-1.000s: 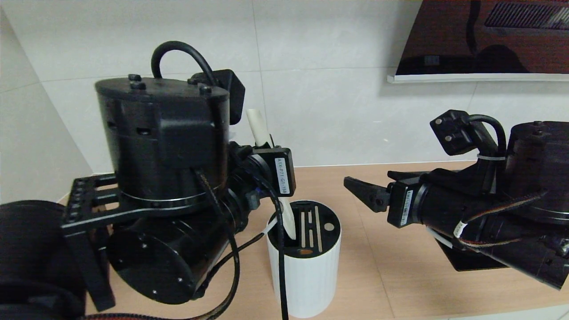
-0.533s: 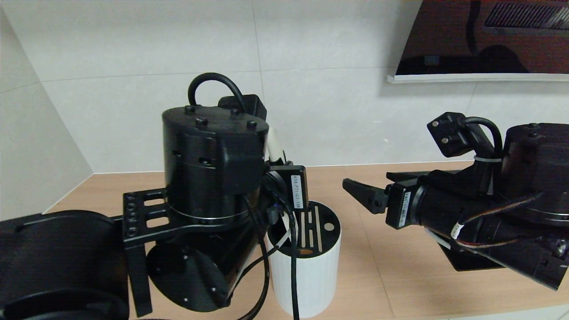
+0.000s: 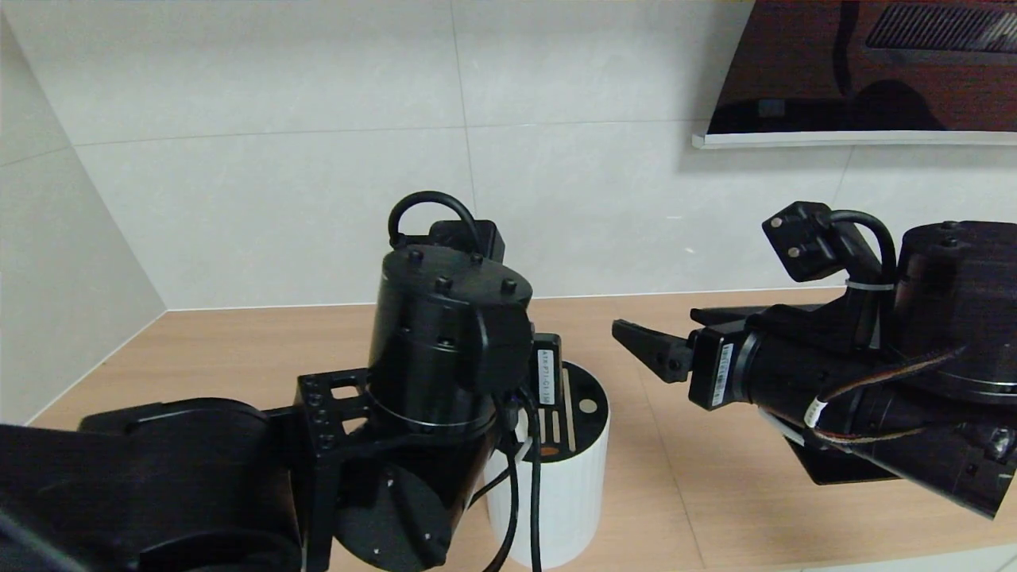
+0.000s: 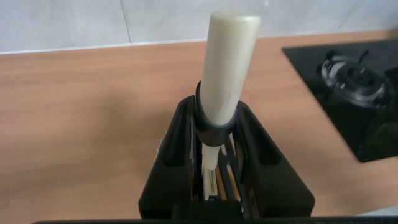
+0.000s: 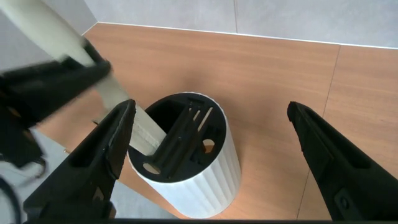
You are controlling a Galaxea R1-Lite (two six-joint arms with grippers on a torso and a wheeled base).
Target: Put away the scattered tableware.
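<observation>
Utensil: cream-handled utensil (image 4: 227,62) with a dark collar and a pale flat lower part; exact type cannot be told.
Location: lower end inside the wide opening of the holder (image 5: 199,180), with the handle leaning out above the rim, tilted rather than upright.
Holder: white ribbed cylinder with a black slotted top, standing upright on the wooden counter (image 3: 238,349).
Left gripper (image 4: 216,115): clamped on the utensil at the collar, one finger each side, directly over the holder.
Right gripper (image 5: 208,112): jaws spread wide with nothing between them; held level, to the right of the holder and apart from it.
Step in hand: judged to be seating the utensil in the holder, with release to follow.
Progress: insertion appears partly done; depth inside cannot be seen.
Method advised: bring the handle nearer to vertical before lowering, so that the flat end slides down without wedging against the opening's edge. Open the fingers only once the weight rests in the holder, then lift straight up.
Risk: side pressure from a tilted utensil could tip the holder.
Surroundings: black hob (image 4: 348,74) on the counter, well apart from the holder.
</observation>
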